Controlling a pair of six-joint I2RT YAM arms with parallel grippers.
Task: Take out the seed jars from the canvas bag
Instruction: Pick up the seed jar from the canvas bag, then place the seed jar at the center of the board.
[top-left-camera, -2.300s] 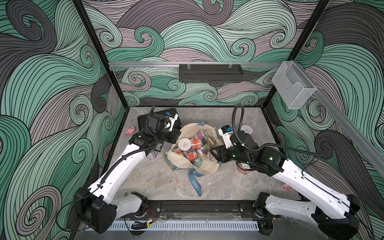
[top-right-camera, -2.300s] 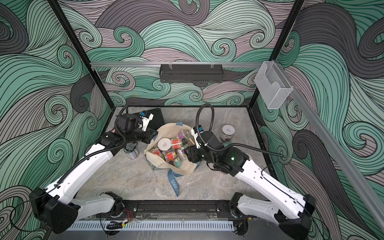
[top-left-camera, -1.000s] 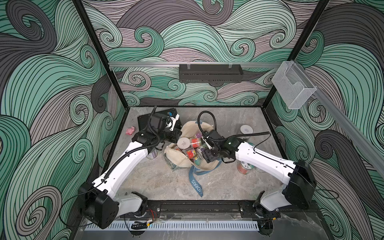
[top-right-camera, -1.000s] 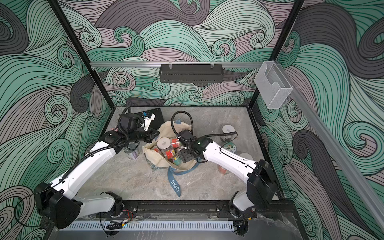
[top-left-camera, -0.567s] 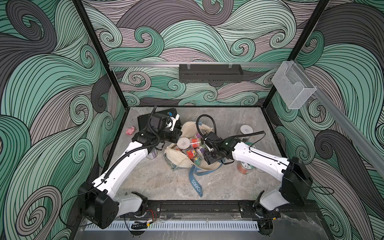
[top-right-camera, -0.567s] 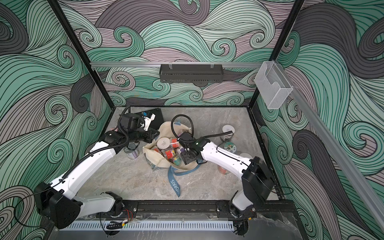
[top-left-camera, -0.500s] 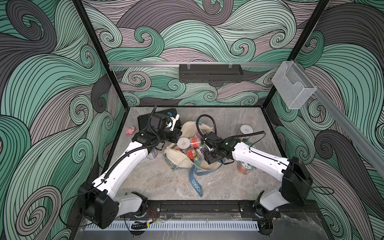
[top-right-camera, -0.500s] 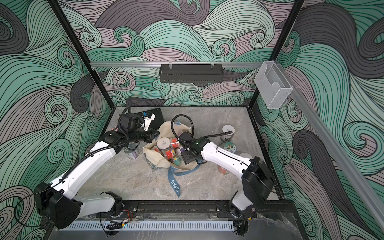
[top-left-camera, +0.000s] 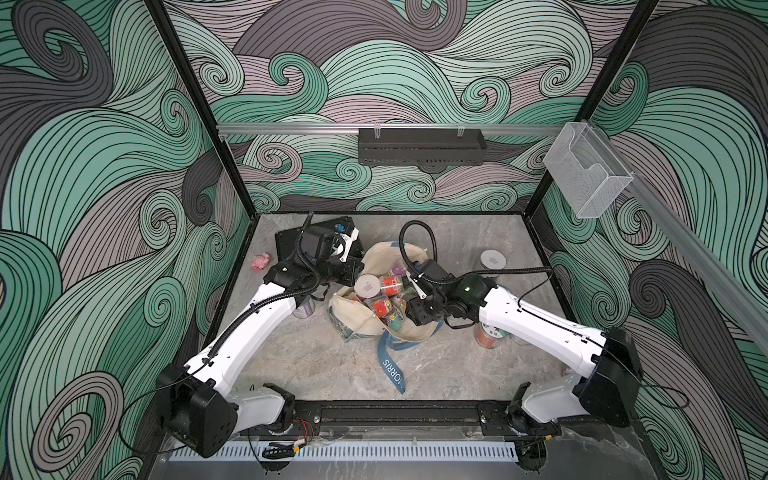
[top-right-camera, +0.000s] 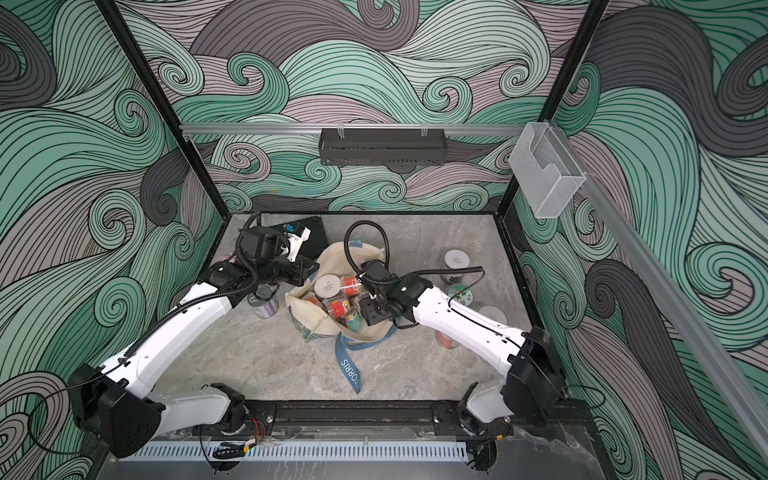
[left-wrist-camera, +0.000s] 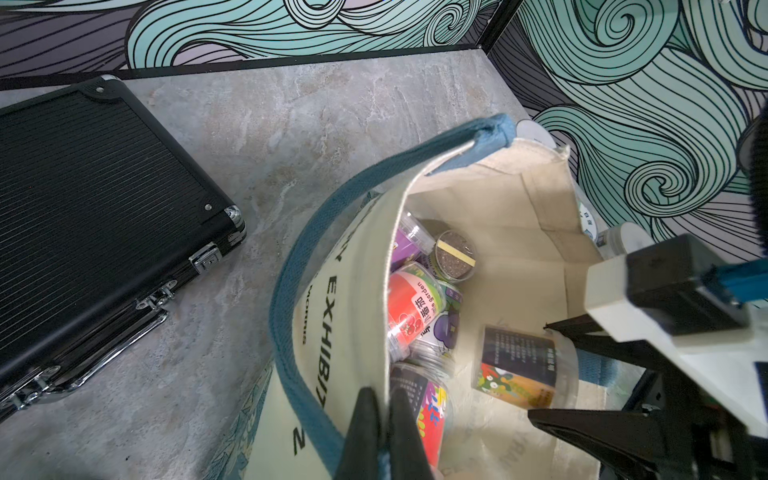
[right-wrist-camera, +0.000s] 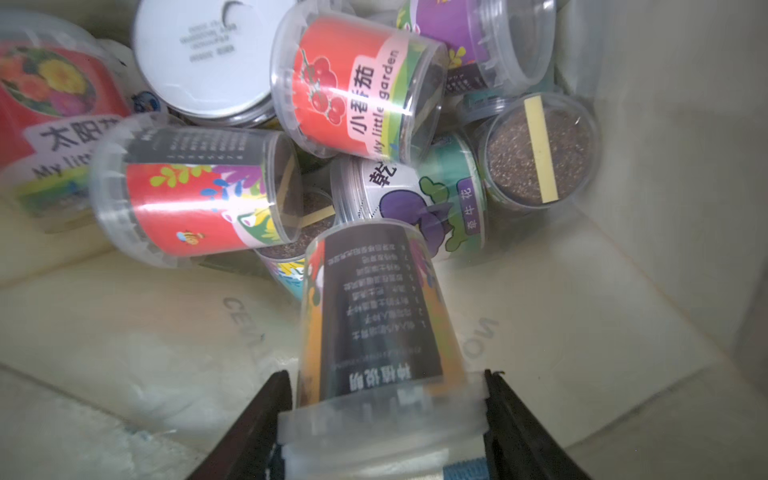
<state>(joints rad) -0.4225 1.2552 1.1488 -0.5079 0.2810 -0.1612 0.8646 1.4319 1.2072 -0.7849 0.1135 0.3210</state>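
Canvas bag (left-wrist-camera: 498, 199) rim pinched tight in left end effector (left-wrist-camera: 384, 395); right end effector (right-wrist-camera: 386, 376), inside, clamps a dark-labelled seed jar (right-wrist-camera: 374, 299).

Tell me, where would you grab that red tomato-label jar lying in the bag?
Probably across its curved wall, mid-body, coming down through the open mouth of the canvas bag: the tomato jar lies on its side atop the other jars, wall exposed, ends crowded.
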